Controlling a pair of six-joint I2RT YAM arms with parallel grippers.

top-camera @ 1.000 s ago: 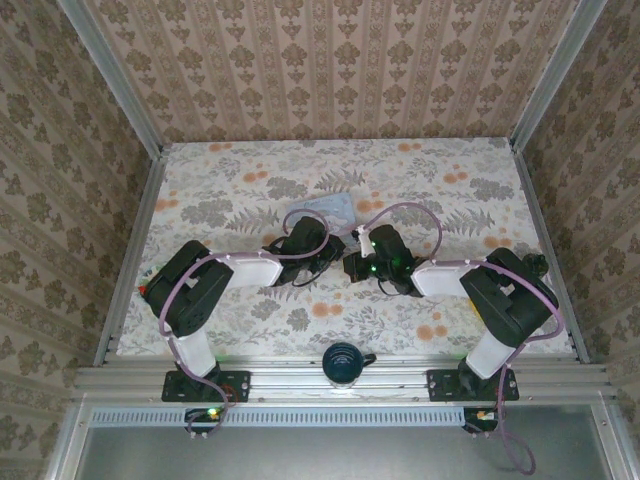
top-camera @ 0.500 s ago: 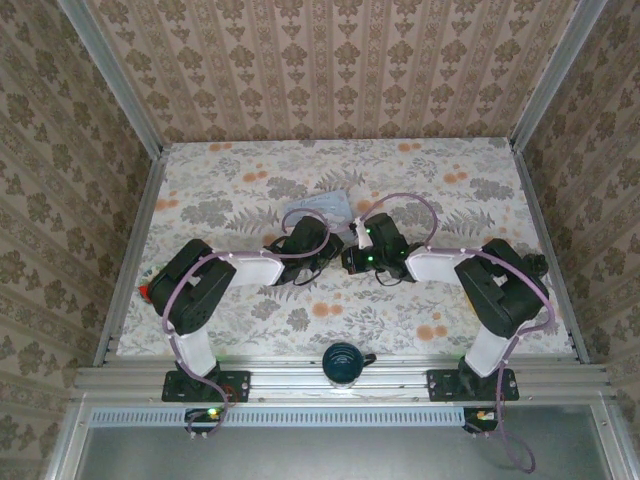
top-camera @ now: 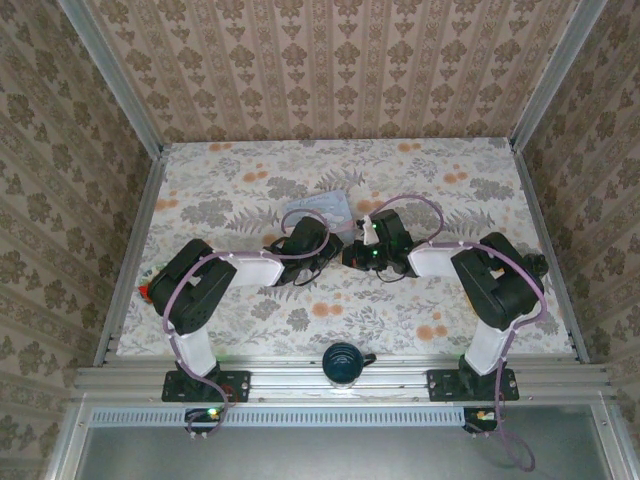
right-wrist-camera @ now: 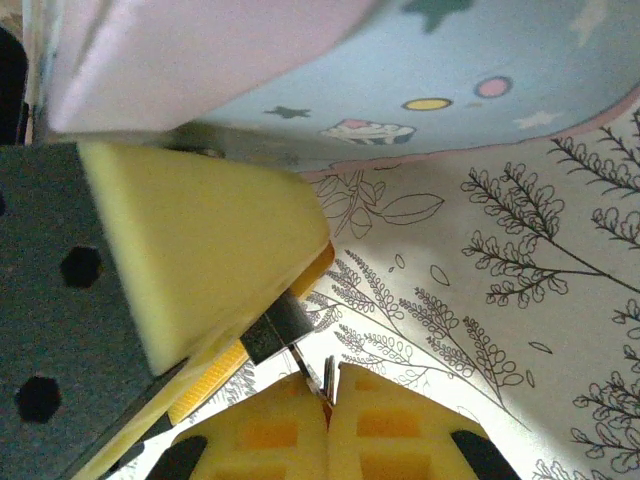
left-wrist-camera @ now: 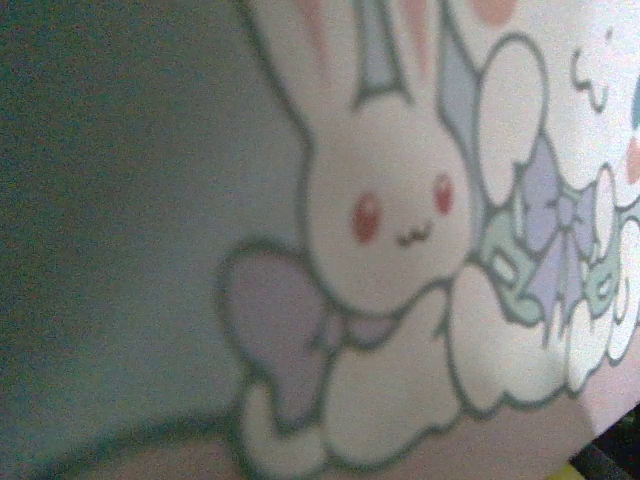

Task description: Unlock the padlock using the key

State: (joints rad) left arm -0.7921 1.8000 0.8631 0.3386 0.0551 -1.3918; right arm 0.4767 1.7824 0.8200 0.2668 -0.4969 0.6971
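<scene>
- Table (top-camera: 450,200) covered in a pale cloth printed with grey leaves and orange flowers, walled on three sides
- Pale blue cartoon tin (top-camera: 325,207) lies flat on the cloth, centre, towards the far side; bunny print on its face (left-wrist-camera: 400,250)
- Tin's edge rests on the leaf-print cloth (right-wrist-camera: 520,250)

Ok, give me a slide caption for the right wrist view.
Right pincer grips a thin key at the small padlock clamped in the left pincer, cartoon tin behind.

A pale blue cartoon tin (top-camera: 322,207) rests on the floral tablecloth (top-camera: 480,190).
</scene>
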